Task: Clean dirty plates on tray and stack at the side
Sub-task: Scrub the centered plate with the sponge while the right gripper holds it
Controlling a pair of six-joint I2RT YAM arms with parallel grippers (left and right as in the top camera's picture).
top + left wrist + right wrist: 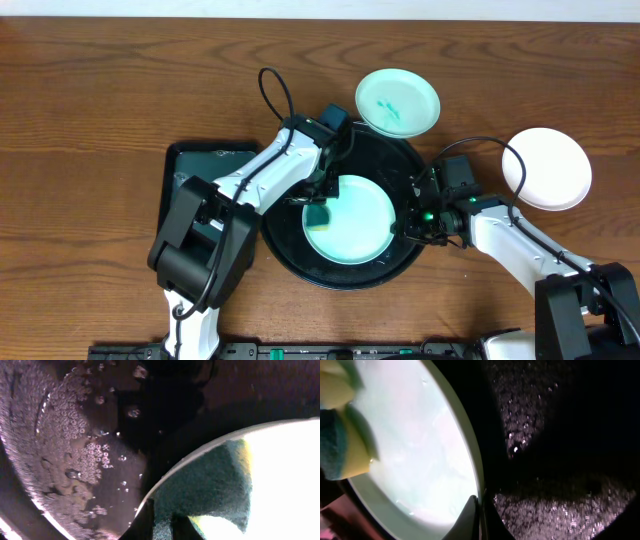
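Note:
A pale mint-green plate (352, 218) lies in the round black tray (290, 262). My left gripper (318, 207) is shut on a green-yellow sponge (210, 485) pressed on the plate's left part (285, 475). My right gripper (408, 222) is shut on that plate's right rim (479, 485); the sponge shows at the far left of the right wrist view (337, 435). A second mint plate with teal smears (397, 102) leans on the tray's far rim. The white plate (547, 168) lies on the bare wood at the right.
A rectangular dark tray (185, 170) sits left of the round tray, partly under my left arm. The round tray's floor is wet with droplets (90, 455). Cables loop over both arms.

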